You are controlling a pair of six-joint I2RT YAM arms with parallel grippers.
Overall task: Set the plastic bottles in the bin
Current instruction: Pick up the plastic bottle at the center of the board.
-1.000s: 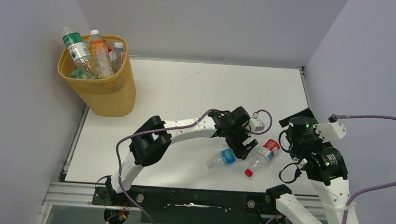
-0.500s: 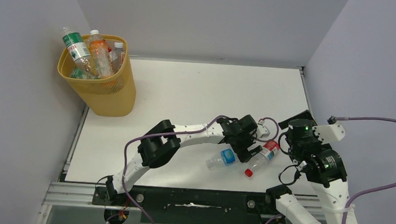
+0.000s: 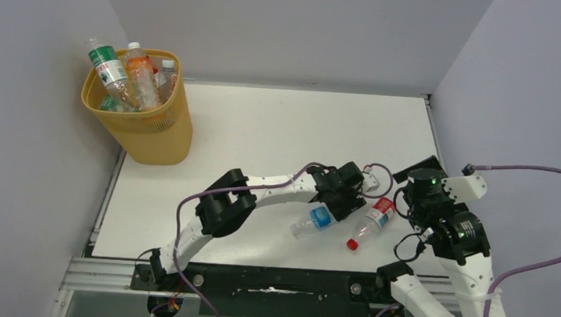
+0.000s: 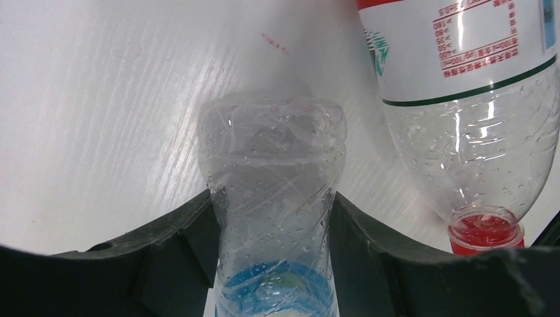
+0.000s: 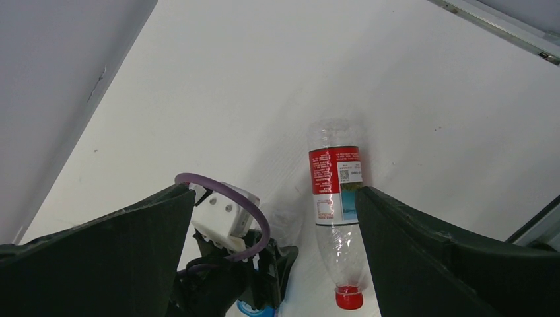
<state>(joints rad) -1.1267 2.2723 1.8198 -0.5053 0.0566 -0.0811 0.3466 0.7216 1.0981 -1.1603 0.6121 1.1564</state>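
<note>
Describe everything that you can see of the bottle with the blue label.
It is a ribbed clear plastic bottle with a blue label and droplets inside. It lies on its side on the white table, apart from the red-label bottle. The fingers of the left gripper press its two sides.

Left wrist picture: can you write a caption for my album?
Left pincer shut on a blue-label bottle, a red-capped bottle lying beside it.

Clear plastic bottles lying on white table (image 3: 265,128): two, namely one blue-labelled bottle (image 3: 316,221) and one red-labelled, red-capped bottle (image 3: 371,221). Tall yellow-orange mesh bin (image 3: 154,132): one. Bottles in bin (image 3: 107,63): at least four visible, exact count unclear. White robot arms: two, left arm (image 3: 261,185) and right arm (image 3: 471,244).
</note>
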